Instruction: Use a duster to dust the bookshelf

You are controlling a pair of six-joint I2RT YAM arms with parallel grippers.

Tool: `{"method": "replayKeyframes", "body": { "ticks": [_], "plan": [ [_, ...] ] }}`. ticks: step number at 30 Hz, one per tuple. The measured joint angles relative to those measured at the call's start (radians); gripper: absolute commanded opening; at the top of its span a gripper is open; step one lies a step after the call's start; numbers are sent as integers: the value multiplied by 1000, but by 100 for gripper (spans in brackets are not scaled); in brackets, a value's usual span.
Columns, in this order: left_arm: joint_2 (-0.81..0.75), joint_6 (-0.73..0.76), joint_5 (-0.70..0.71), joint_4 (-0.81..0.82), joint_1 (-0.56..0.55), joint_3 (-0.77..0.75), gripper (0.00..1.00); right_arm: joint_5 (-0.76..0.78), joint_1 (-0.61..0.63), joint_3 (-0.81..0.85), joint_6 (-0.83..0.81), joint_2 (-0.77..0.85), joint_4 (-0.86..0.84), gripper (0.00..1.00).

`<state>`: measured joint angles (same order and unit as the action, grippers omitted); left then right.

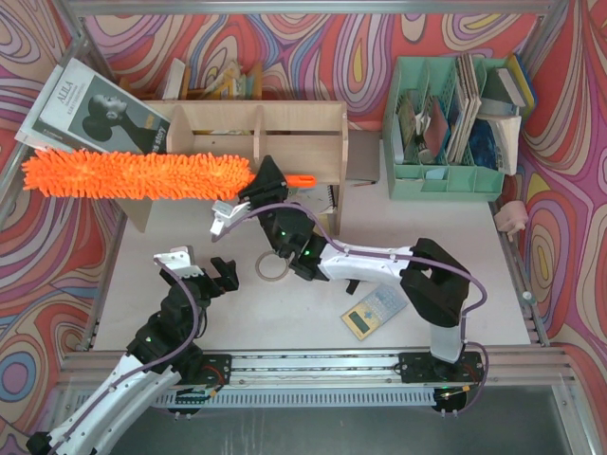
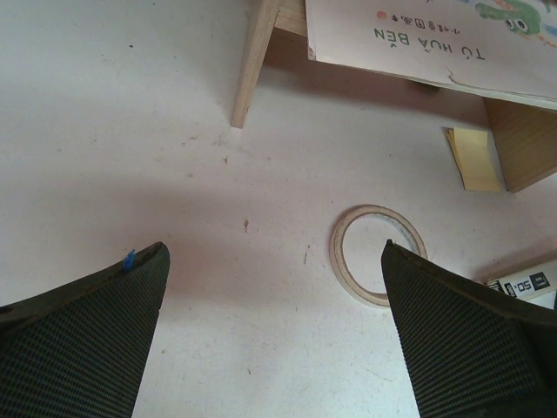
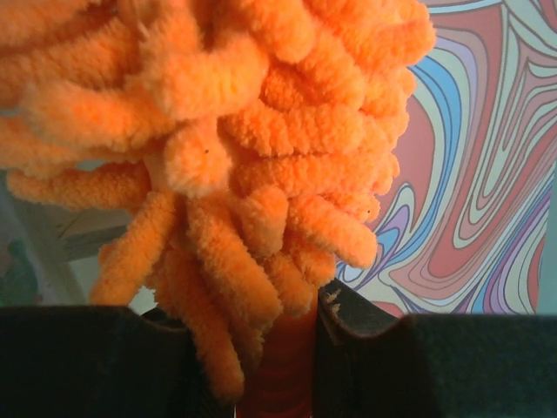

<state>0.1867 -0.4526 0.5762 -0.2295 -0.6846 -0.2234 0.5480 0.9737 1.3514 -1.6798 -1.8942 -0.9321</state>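
Note:
The light plywood bookshelf (image 1: pixel 285 142) lies at the back of the table, with one of its panels (image 2: pixel 253 61) showing in the left wrist view. The orange fluffy duster (image 1: pixel 133 176) stretches level along the shelf's front, its head sticking out past the shelf's left end. My right gripper (image 1: pixel 258 187) is shut on the duster's handle just behind the head, and the handle tip (image 1: pixel 300 180) pokes out to the right. In the right wrist view the shaggy head (image 3: pixel 235 131) fills the frame above the gripper (image 3: pixel 283 348). My left gripper (image 1: pixel 194 265) hovers open over bare table (image 2: pixel 274 252), holding nothing.
A tape ring (image 1: pixel 272 266) (image 2: pixel 377 252) lies on the table between the arms. A calculator (image 1: pixel 375 311) sits front right. A mint-green file organizer (image 1: pixel 446 123) with papers stands back right. A magazine (image 1: pixel 95 114) leans at back left. A book (image 2: pixel 435 39) lies by the shelf.

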Motion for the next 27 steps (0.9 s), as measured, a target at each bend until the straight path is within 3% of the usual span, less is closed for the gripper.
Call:
{"method": "replayKeyframes", "body": {
  "ticks": [9, 18, 27],
  "plan": [
    [0, 0, 0, 0, 0, 0, 98, 34, 0, -154, -7, 19, -20, 0],
    [0, 0, 0, 0, 0, 0, 98, 74, 18, -272, 6, 142, -20, 0],
    [0, 0, 0, 0, 0, 0, 99, 106, 155, -259, 214, 275, 58, 0]
  ]
}}
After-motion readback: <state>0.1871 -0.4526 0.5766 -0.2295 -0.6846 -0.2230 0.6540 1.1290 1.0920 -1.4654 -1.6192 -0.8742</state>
